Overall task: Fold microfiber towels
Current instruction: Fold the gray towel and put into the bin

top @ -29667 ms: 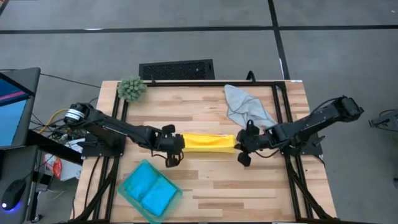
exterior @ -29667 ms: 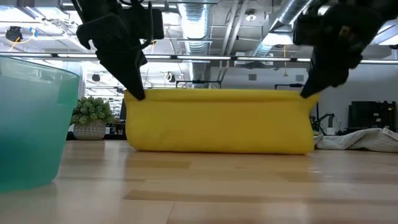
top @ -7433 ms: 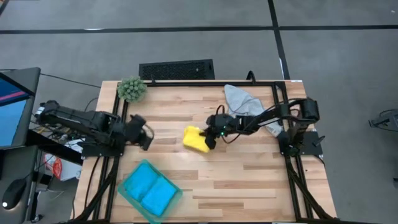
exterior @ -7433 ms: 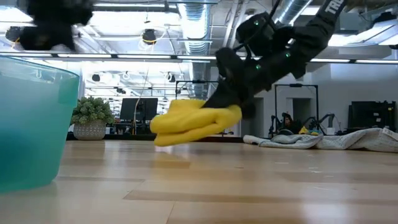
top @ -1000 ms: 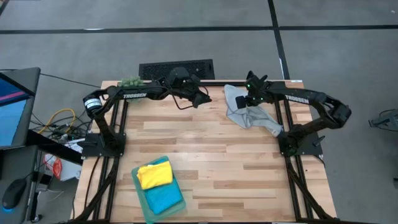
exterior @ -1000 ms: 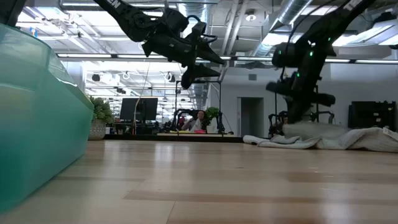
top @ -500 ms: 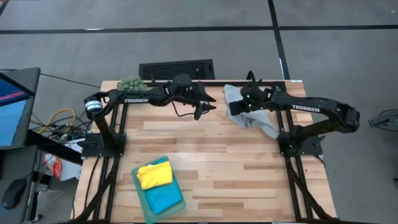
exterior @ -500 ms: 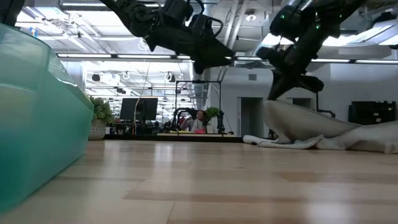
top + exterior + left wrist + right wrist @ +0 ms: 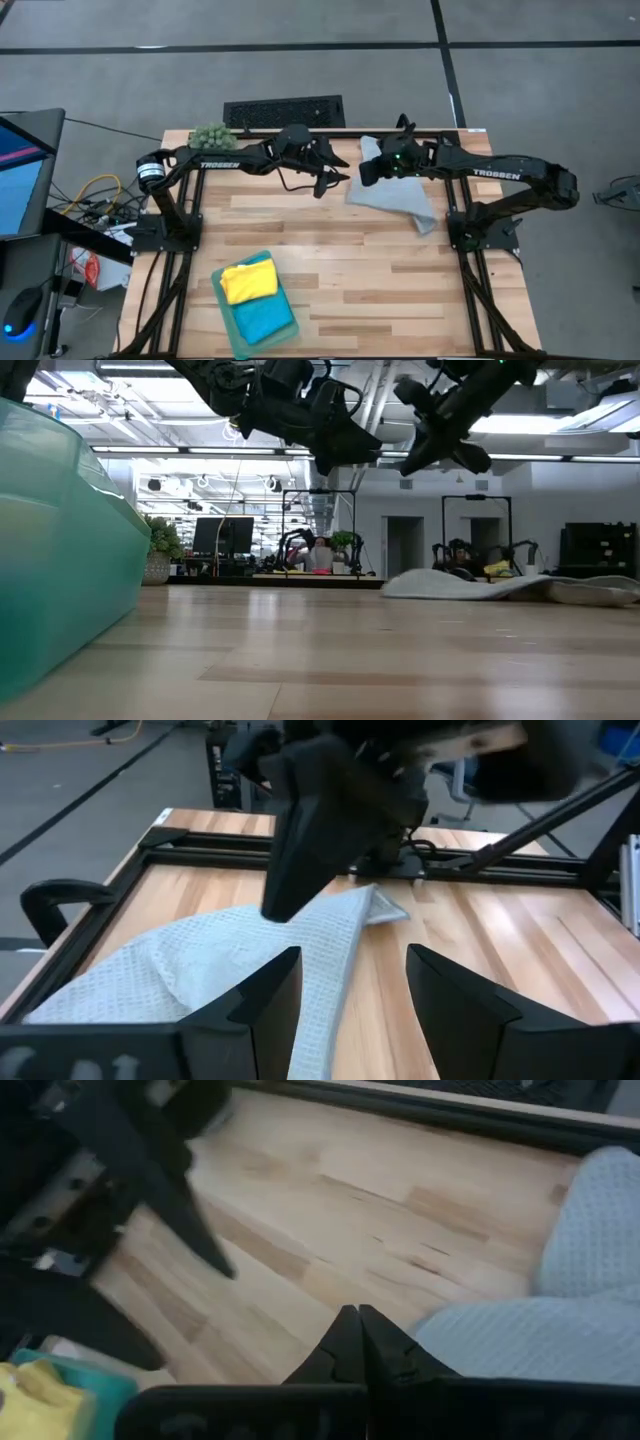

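One light grey microfiber towel (image 9: 392,196) lies spread in a rough, creased shape on the far right part of the wooden table (image 9: 380,270), and it is the piece now in hand; a yellow towel (image 9: 249,281) and a blue towel (image 9: 264,320) already sit in the teal bin (image 9: 232,326) at the near left. The right gripper (image 9: 366,172) hangs at the grey towel's far left edge with its fingers pressed together; whether any cloth is caught between them cannot be told. The left gripper (image 9: 338,176) hovers just beside it over bare wood, fingers spread apart and holding nothing. Judging by the waffle weave and the way it drapes, the cloth is light, limp and grippy rather than slick, so it will sag and bunch when raised at one point. A corner or hem pinch in each gripper, on neighbouring corners, looks the soundest hold for spreading it flat.
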Motion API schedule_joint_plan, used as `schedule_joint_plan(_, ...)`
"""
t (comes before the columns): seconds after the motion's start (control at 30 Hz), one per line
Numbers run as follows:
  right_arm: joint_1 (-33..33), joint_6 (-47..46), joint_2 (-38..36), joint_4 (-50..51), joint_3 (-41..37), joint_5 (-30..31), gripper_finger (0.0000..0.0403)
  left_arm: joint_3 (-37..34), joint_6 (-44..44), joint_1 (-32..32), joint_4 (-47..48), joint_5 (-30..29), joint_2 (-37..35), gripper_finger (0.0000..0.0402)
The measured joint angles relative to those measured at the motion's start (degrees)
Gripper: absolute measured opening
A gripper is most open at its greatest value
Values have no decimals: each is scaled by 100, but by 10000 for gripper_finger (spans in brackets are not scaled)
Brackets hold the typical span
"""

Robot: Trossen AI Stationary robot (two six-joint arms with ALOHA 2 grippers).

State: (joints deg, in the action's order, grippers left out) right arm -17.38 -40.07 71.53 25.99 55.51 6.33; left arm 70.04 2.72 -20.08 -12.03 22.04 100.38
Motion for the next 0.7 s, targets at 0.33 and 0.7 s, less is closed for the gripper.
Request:
schedule_joint_plan(0.33,526,694,2,669,60,222,26,-2,188,70,749,6,0,174)
schedule_joint_plan(0.7,1634,641,-661,1861,-116,1183,50,-246,1660,515,679,-200,549,174)
